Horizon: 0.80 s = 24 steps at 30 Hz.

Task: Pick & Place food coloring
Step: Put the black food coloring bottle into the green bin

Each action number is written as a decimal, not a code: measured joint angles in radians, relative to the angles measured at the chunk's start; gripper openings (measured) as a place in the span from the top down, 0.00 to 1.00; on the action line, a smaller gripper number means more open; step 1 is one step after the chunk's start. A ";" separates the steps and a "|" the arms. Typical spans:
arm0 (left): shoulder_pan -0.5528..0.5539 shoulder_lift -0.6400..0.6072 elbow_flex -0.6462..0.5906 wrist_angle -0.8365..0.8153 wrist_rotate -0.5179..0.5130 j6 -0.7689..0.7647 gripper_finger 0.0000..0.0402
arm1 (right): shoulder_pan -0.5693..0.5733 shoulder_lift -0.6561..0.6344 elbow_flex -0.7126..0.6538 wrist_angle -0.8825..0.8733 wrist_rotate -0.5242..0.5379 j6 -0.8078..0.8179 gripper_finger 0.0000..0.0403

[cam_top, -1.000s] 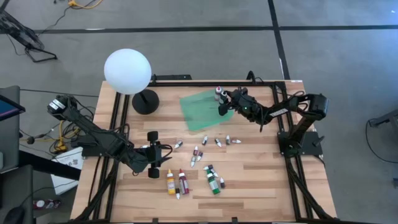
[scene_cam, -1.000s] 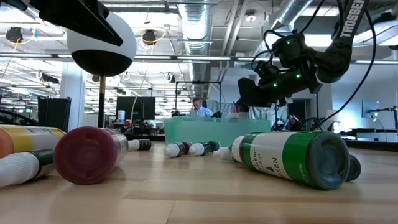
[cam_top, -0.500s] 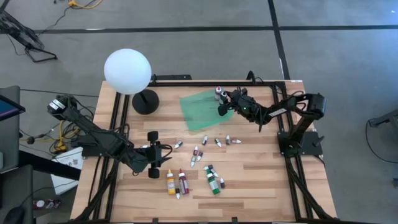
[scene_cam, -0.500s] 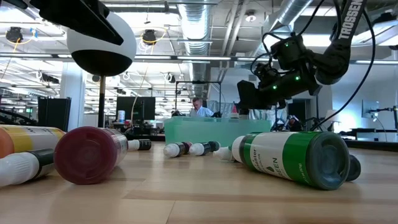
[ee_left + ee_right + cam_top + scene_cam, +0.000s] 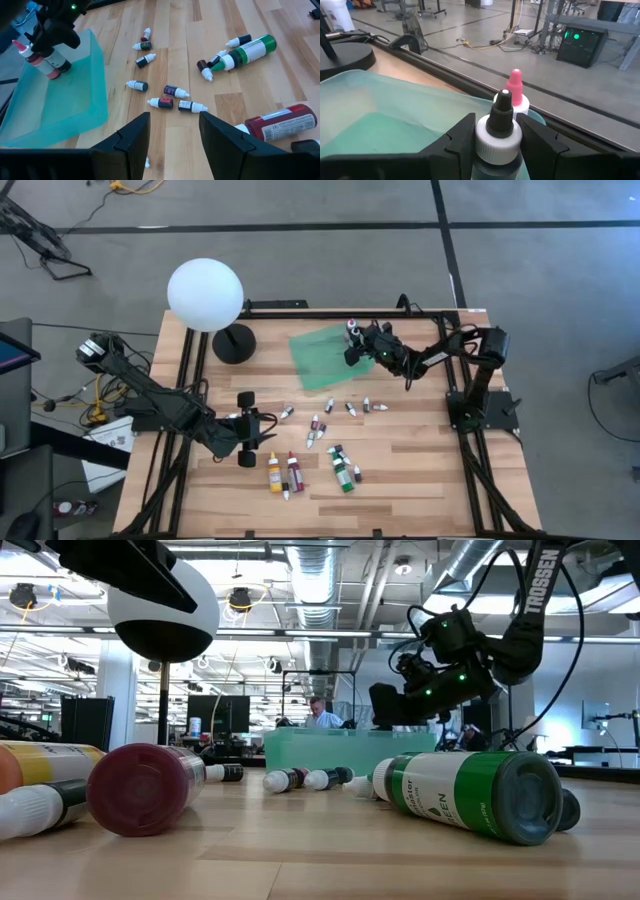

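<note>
Food coloring bottle [image 5: 497,145], light, rigid and slick, sits pinched below its cap in the right pincer [image 5: 495,142] over the tray's [image 5: 320,352] far corner; left pincer [image 5: 172,132] hovers spread.

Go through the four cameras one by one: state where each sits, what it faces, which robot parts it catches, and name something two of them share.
High view: overhead, straight down on the wooden table; both arms show.
Low view: at tabletop height, level across lying bottles, a green bottle nearest; right arm above.
Left wrist view: on the left arm, over scattered droppers toward the green tray; left gripper, jaws open.
Right wrist view: right gripper, jaws holding a dark-capped bottle over the tray.
Shared: both wrist views show the pink-tipped bottle standing in the tray.
</note>
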 joint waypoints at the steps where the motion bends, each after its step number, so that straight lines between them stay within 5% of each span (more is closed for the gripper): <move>1: 0.000 0.000 0.000 0.000 0.000 0.003 0.59 | 0.000 0.000 0.000 0.000 0.000 0.000 0.68; 24: 0.000 0.000 0.000 -0.007 -0.003 0.009 0.59 | -0.014 0.000 0.000 -0.037 -0.005 0.000 0.55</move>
